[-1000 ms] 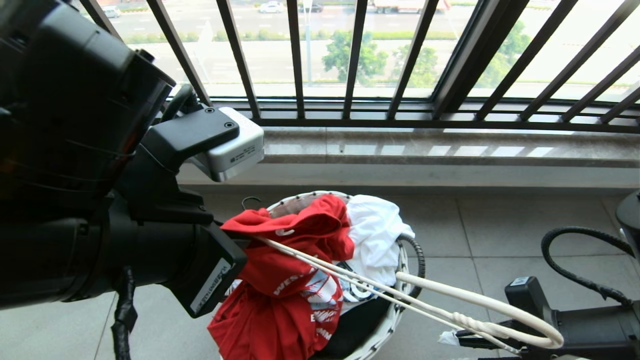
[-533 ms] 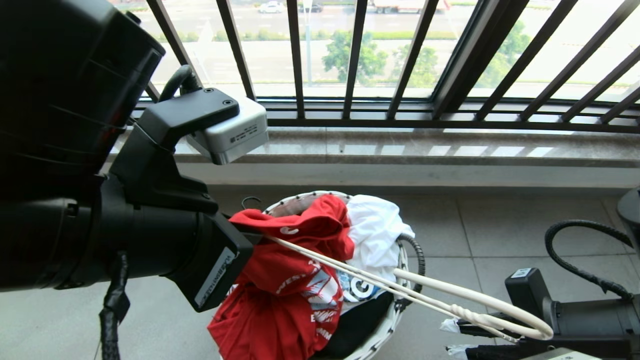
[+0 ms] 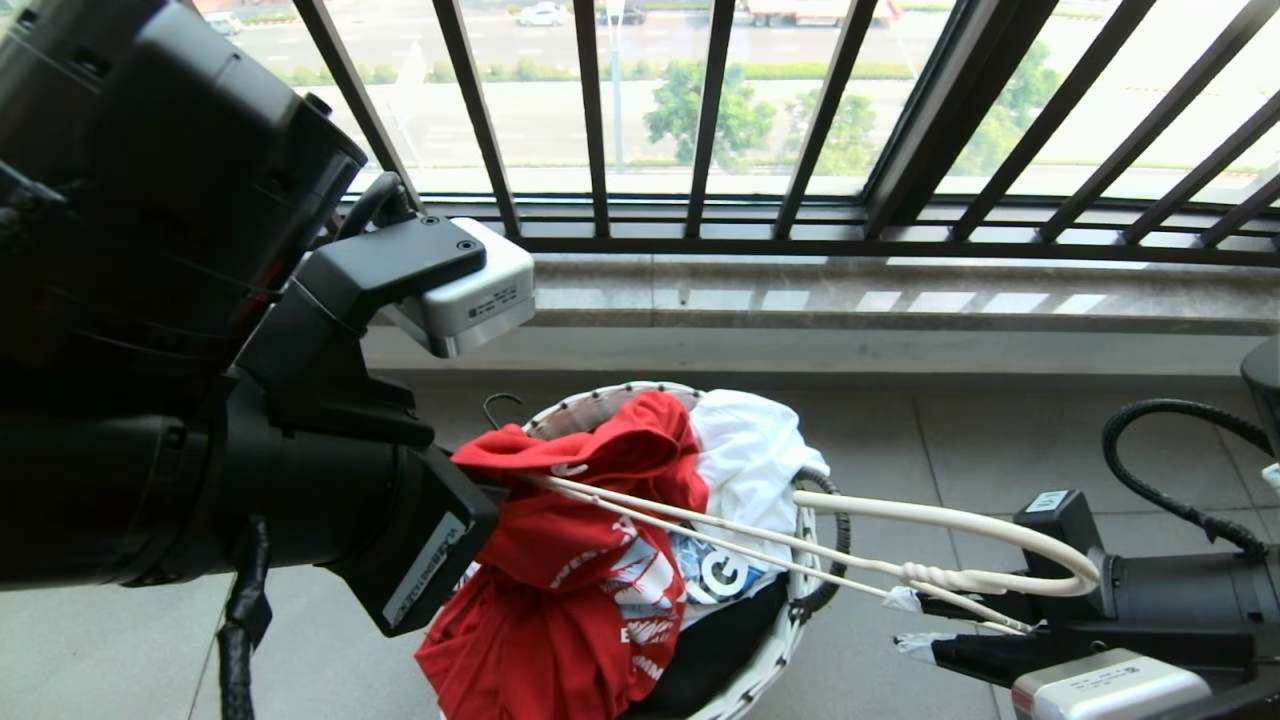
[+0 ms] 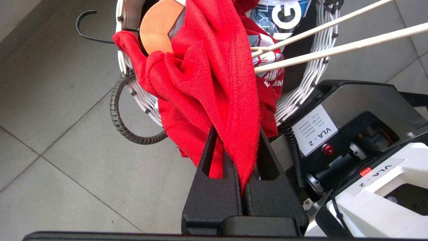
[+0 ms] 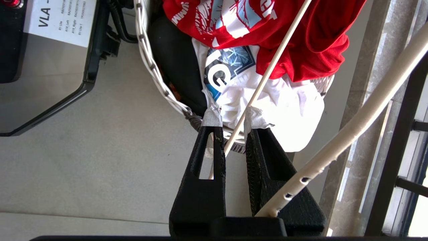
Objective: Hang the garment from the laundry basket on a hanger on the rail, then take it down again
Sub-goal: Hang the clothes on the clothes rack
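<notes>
Head view, from the left: the left gripper (image 4: 234, 157) is hidden behind its own bulky wrist, but the left wrist view shows its jaws pinched tight on a fold of the red T-shirt (image 3: 590, 560). The shirt is lifted only at that fold; the rest drapes over the rim of the basket (image 3: 770, 650) and down its near side, lying over a white garment (image 3: 745, 470) and a black one.

Further right, the hanger (image 3: 800, 555) lies nearly level, its long axis running from the shirt on the left across the basket to its big hook on the right. One thin arm of it goes into the red cloth close to the left gripper. The right gripper (image 5: 234, 134) has its jaws closed narrow on a thin wire of the hanger near the twisted neck, low at the right edge.

So the shirt lies to the left of the right gripper, along the hanger's own line. I judge the next move to be a push along that axis, sliding the wire deeper into the shirt while the left holds the cloth. The balcony rail is in view.
</notes>
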{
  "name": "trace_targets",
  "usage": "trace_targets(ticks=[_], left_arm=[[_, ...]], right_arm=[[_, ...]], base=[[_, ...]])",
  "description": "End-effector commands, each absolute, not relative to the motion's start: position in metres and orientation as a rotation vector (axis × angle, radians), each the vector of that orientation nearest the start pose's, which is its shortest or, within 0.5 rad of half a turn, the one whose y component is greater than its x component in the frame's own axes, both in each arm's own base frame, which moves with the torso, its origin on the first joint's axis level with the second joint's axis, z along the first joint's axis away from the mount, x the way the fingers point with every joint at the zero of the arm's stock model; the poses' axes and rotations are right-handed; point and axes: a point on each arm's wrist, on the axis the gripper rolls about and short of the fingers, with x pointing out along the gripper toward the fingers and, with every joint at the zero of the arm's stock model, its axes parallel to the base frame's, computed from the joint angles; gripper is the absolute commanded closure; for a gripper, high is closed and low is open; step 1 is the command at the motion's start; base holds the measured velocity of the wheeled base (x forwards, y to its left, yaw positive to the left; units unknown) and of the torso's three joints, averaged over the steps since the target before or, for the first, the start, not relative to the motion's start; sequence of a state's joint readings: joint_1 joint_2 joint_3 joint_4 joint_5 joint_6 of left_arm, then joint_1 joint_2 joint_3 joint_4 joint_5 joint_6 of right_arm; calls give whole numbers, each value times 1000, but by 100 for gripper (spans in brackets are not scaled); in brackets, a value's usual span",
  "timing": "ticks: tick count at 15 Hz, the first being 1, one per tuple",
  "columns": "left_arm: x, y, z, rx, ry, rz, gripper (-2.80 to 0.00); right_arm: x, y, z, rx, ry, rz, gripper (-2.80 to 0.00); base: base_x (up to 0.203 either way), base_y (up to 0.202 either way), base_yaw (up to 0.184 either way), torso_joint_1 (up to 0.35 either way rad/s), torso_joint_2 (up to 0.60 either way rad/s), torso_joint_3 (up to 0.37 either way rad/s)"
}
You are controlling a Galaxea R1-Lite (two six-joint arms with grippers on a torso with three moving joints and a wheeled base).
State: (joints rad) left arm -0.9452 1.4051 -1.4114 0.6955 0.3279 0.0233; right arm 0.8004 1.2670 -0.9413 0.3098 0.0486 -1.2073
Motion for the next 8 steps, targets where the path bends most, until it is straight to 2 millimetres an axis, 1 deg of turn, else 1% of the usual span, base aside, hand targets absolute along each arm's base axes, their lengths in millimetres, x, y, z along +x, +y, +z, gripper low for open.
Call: trace_targets(ticks=[1,3,5,6,8], left_arm=[[127,-163,305,432,575,-592,0],[129,-166,304,411,583,-582,0],[128,-166,314,385,552,-589,0],[127,-165,318,373,539,-593,0],[124,-162,320,356,534,-593,0]], right_arm=[[126,132,241,-1356,35,1101,0],[126,131,240,-1367,35,1096,0],[126,132,241,-1355,28,1101,0],[127,131,243,-1324,10,1103,0],[134,127,246,-1237,-15,1116,0]], base=[[0,0,0,0,0,0],[0,0,0,0,0,0],[0,0,0,0,0,0],[0,0,0,0,0,0],[0,0,0,0,0,0]])
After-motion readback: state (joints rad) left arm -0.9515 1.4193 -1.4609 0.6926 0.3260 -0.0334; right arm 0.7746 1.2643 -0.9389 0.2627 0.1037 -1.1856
